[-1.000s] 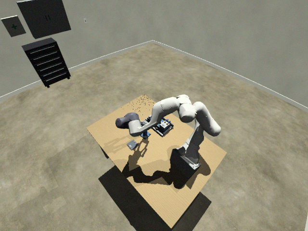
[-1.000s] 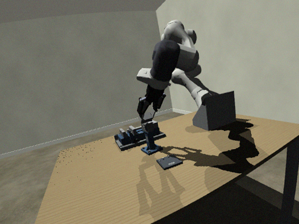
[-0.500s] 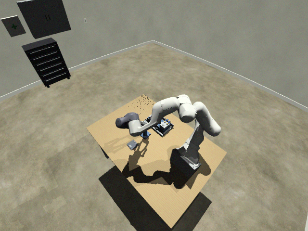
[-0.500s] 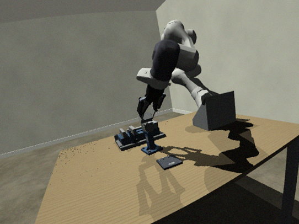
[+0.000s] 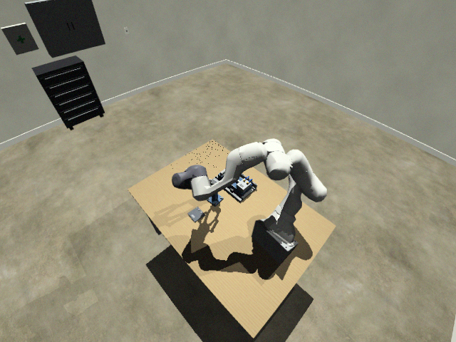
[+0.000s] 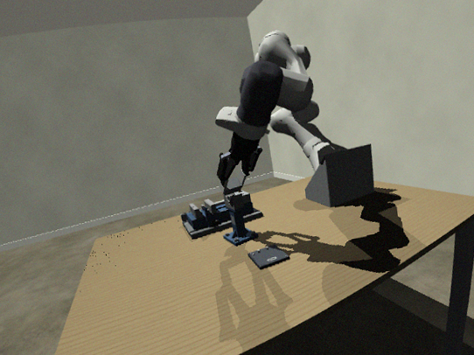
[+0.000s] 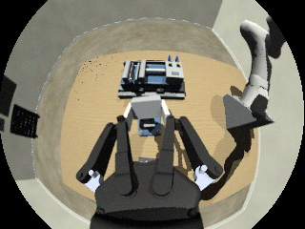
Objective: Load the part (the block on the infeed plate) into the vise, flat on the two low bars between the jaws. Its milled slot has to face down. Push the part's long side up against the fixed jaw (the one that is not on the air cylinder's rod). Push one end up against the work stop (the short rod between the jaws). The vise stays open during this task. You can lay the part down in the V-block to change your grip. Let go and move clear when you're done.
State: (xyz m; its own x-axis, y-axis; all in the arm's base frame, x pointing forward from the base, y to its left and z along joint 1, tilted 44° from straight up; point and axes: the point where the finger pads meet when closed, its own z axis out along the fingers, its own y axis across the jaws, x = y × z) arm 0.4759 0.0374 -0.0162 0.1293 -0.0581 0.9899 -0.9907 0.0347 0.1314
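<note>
A grey-walled room with a mottled concrete floor holds a black drawer cabinet (image 5: 68, 90) against the far wall, with a dark wall cupboard (image 5: 64, 26) and a small panel bearing a green cross (image 5: 19, 38) above it. In the middle of the floor stands a wooden worktop (image 6: 154, 306) on dark legs.

The arm's dark wedge-shaped pedestal (image 6: 353, 163) sits near the worktop's right edge in the exterior view. From it the white arm (image 5: 287, 165) arches up and over toward the middle of the worktop.

The vise (image 6: 201, 219) on its dark base plate lies toward the far edge of the worktop. Just in front of it, on the near side, stands the blue V-block (image 6: 238, 228) on its post and foot. Further toward the near edge, apart from both, lies the flat infeed plate (image 6: 267, 256), with no block on it.

The gripper (image 6: 234, 188) hangs tilted above the V-block. Its jaws stand partly closed, clamped on the part (image 7: 147, 113), a pale grey block held between the fingertips directly over the V-block's top. In the wrist view the part shows as a light block with the V-block's blue just below it and the vise beyond. Whether the part touches the V-block cannot be told, nor which way its slot faces.

The arm casts long shadows across the worktop toward its near right corner.
</note>
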